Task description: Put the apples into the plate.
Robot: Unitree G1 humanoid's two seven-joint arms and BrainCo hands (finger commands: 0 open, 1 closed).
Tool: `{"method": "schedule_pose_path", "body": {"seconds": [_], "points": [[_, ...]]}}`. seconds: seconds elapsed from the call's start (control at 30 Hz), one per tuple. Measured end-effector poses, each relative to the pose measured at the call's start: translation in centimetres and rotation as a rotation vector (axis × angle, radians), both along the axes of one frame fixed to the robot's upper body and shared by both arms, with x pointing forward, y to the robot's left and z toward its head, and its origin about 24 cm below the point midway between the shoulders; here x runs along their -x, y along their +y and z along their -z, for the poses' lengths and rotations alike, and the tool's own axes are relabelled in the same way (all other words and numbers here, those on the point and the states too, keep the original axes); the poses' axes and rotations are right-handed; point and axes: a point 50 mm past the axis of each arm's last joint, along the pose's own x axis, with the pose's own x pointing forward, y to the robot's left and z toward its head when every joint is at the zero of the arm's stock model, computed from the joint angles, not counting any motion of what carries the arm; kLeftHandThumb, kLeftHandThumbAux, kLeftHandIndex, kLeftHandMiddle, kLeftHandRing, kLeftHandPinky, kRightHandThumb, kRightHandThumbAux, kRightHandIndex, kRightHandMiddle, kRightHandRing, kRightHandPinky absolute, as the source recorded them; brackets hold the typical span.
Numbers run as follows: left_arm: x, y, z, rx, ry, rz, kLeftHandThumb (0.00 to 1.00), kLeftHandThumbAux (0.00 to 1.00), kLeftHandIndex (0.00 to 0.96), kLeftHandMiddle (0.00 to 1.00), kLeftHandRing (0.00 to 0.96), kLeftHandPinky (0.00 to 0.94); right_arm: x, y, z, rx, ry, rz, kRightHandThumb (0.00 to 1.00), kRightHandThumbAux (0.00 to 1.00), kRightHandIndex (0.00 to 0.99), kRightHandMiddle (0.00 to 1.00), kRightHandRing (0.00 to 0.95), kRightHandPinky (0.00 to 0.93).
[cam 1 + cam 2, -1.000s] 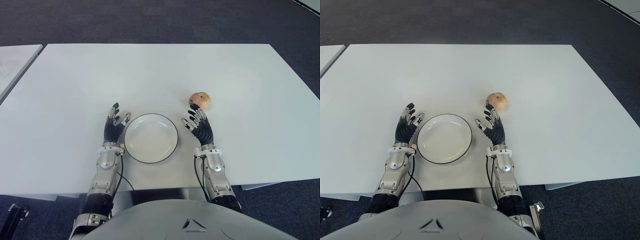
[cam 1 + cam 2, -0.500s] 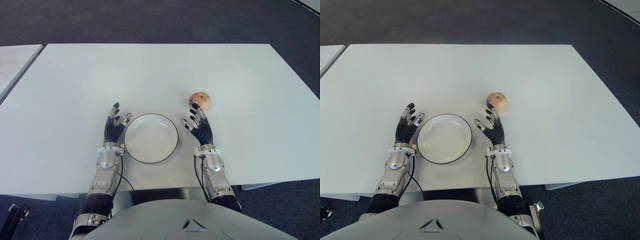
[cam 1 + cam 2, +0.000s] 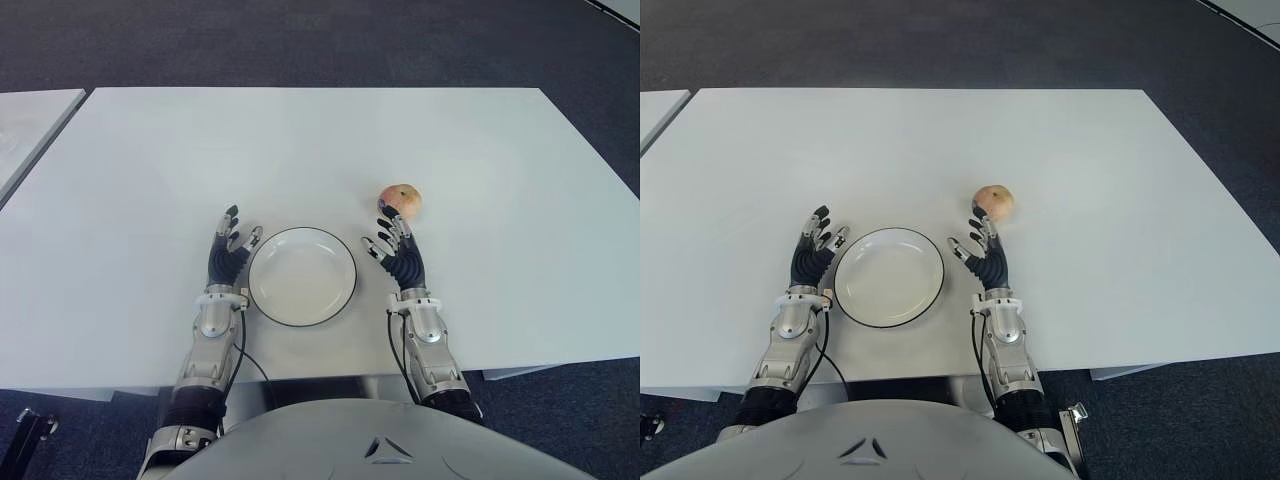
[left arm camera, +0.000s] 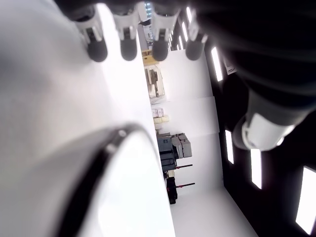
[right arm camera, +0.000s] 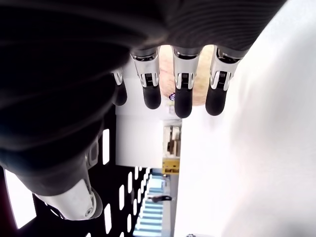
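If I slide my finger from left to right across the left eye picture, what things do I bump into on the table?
Left hand → plate → right hand. The apple sits just past the right hand's fingertips, about level with it sideways, so it has no clear place of its own in the row.

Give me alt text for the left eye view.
A round reddish-yellow apple sits on the white table, just beyond the open right hand. An empty round white plate lies between that hand and the open left hand.
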Motion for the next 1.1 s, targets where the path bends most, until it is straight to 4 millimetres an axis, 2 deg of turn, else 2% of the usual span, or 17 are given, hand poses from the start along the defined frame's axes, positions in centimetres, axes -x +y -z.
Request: {"method": "schedule_pose_path", "body": {"seconds": [0.37,0.67,0.83,1.1], "points": [[-0.4,0.3,0.0,-0.008,-0.003,0.001,0.000,0.554,0.000,0.000,0.000,0.000,-1.2,-0.1,-4.8,-0.032,-0.187,0.027,0.385,0.712,0.127,0.195,0.209,0.266],[-0.9,0.3,0.0,-0.012,-0.003,0.003,0.000,0.555,0.000,0.000,0.000,0.000,-3.3,-0.6,-9.8,-0.029,-0.458,0.132,0.419,0.706,0.137,0.197,0.197,0.216],[-1.1,0.3,0.1,-0.012,-0.001,0.003,0.000,0.561,0.000,0.000,0.000,0.000,-4.3,-0.3,-10.8,0.026,-0.553,0.206,0.425,0.713,0.139,0.184,0.179,0.203],[-1.3,0.3,0.0,-0.012,-0.009,0.005,0.000,0.558,0.000,0.000,0.000,0.000,-5.9,0.2,-12.1,0.123,-0.656,0.265,0.375,0.713,0.135,0.163,0.128,0.106]]}}
